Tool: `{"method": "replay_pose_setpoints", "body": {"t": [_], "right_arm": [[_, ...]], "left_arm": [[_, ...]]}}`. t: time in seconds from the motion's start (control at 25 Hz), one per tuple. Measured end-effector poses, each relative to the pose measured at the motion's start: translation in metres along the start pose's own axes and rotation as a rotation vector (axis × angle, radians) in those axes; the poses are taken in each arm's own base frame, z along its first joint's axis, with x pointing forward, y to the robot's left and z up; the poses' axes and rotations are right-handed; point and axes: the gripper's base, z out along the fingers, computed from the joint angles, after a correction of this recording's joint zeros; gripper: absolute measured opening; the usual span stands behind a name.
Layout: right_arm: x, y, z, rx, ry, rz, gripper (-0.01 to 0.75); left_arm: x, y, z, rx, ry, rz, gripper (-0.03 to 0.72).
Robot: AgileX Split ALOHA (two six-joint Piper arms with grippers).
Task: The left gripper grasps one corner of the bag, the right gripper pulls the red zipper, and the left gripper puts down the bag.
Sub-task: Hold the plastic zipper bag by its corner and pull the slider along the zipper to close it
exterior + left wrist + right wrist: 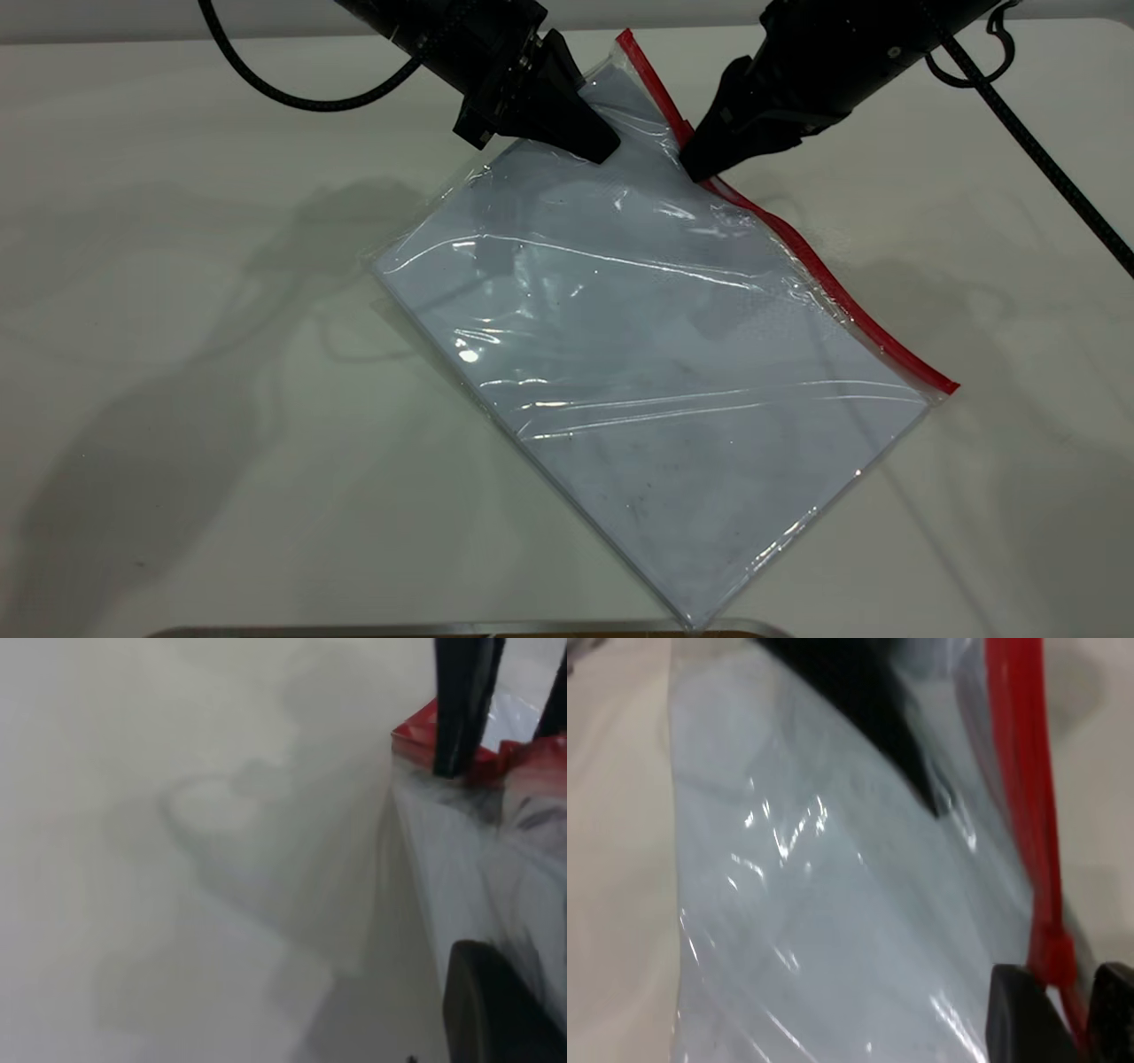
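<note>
The bag (656, 354), clear plastic over pale bluish paper, lies slantwise on the white table with its far end raised. My left gripper (604, 146) is shut on the plastic near that far corner (625, 42); in the left wrist view only one of its fingers (496, 1014) shows against the bag (469, 868). The red zipper (824, 275) runs along the bag's right edge. My right gripper (695, 168) is part open around this strip close to the far end. In the right wrist view its fingers (1028, 1019) straddle the red zipper (1023, 771) just behind the slider tab (1054, 952).
A metal-edged object (461, 631) pokes in at the near table edge. Black cables (1036, 151) trail from both arms at the back. Bare white table (177, 354) lies left and right of the bag.
</note>
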Motion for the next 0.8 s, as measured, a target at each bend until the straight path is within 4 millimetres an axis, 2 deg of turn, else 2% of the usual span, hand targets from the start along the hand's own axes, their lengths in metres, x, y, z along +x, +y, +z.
{"method": "replay_pose_setpoints", "body": {"t": [0.48, 0.8], "right_arm": [[-0.0045, 0.0041, -0.0003, -0.047, -0.060, -0.010, 0.228], [-0.0034, 0.0026, -0.0043, -0.059, -0.047, -0.045, 0.063]], "left_arm": [[-0.0007, -0.0012, -0.0005, 0.015, -0.012, -0.003, 0.053], [-0.0012, -0.0018, -0.0005, 0.020, -0.017, -0.005, 0.053]]}}
